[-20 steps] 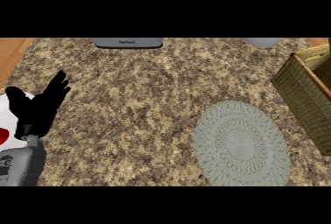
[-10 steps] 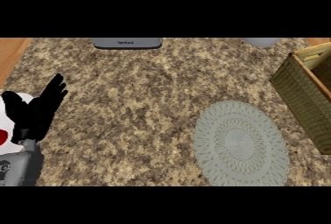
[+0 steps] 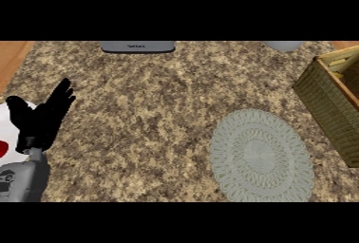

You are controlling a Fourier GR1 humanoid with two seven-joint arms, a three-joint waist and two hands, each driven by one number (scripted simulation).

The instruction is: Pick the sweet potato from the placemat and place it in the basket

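The left robot hand [image 3: 43,118] rests wide open, fingers up, at 9 o'clock of the speckled table [image 3: 154,95], well apart from the round grey placemat [image 3: 261,155] at 4 o'clock and the wicker basket [image 3: 329,102] at 3 o'clock; where the sweet potato lies cannot be told.

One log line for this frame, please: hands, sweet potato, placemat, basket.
left hand: open, resting at left edge | right hand: not in view | sweet potato: not visible | placemat: nothing on it | basket: at right edge
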